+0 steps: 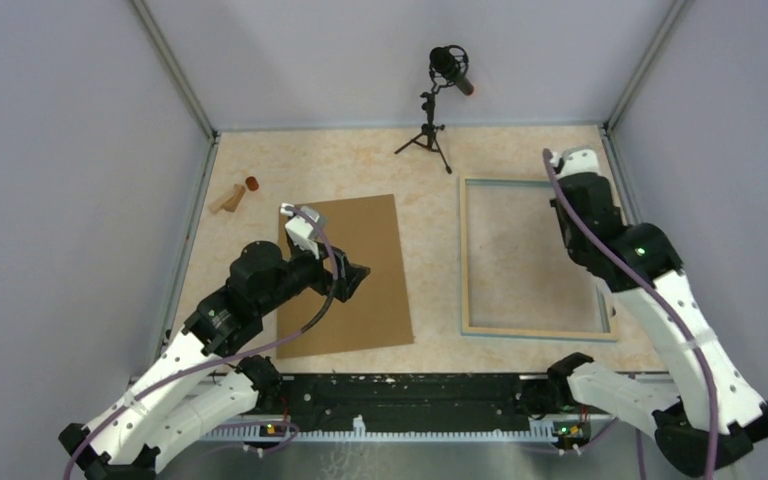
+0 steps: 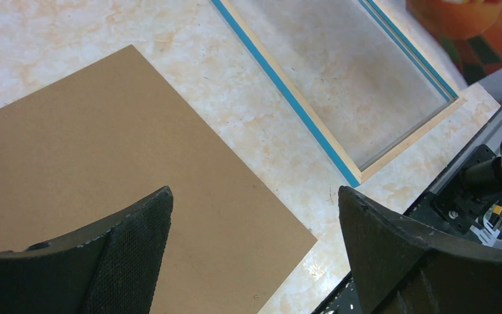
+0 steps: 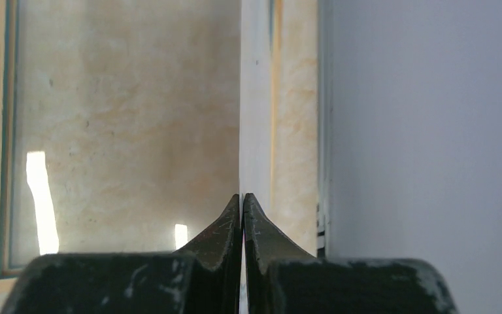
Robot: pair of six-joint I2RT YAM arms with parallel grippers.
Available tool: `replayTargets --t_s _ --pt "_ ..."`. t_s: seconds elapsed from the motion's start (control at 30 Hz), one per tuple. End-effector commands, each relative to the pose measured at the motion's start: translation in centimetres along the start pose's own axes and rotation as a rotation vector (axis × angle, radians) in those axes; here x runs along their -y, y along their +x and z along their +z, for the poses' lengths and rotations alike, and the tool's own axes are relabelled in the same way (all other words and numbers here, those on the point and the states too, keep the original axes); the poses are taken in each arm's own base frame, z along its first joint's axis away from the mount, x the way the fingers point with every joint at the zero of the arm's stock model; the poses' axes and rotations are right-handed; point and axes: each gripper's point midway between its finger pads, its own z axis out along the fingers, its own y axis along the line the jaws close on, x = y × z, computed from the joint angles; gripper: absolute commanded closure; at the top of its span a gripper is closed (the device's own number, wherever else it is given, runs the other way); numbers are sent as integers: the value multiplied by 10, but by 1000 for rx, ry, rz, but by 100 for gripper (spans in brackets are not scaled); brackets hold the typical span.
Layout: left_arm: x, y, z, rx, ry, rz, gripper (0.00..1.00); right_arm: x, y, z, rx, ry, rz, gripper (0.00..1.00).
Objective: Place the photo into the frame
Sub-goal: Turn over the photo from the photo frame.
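The photo (image 2: 470, 19), probably light, floppy and easily creased, is being pinched at its edge by the pressed-together right jaws and held upright along the right side of the frame (image 1: 537, 258) on the table (image 1: 430, 200). The right arm (image 1: 650, 260) is being stretched forward there; the left jaws are being held spread above the cardboard (image 1: 355, 275).
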Motion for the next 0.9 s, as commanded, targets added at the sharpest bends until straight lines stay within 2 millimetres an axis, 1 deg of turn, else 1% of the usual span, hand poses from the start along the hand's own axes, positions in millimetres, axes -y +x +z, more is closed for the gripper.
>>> replayTargets --t_s 0.0,0.03,0.07,0.13,0.17,0.23,0.33,0.43,0.53,0.6,0.7,0.87 --pt "-4 -2 -2 25 -16 36 2 -65 38 39 -169 -110 101 100" --pt "-4 -2 -2 24 -19 39 2 -80 45 44 -193 -130 116 100" --pt "-4 -2 -2 22 -19 42 2 -92 54 49 -220 -132 114 100" --pt "-3 -1 -1 20 -16 46 2 -114 66 57 -261 -147 88 100" --pt "-3 0 -1 17 -14 48 2 -122 71 60 -277 -139 67 100" --pt "-2 0 -1 17 -12 49 2 -131 79 68 -309 -108 36 100" --pt "-2 0 -1 18 -12 51 2 -149 84 77 -331 -129 27 100" --pt "-3 0 -1 15 -15 53 1 -173 82 82 -321 -196 40 100" --pt "-4 1 0 12 -18 54 2 -183 82 88 -321 -206 47 100" --pt "-4 1 0 9 -17 54 2 -185 82 93 -314 -196 45 100" --pt "-3 1 0 9 -15 55 1 -184 85 100 -301 -161 41 100" --pt "-4 3 1 4 -17 57 2 -176 86 106 -298 -90 45 100"
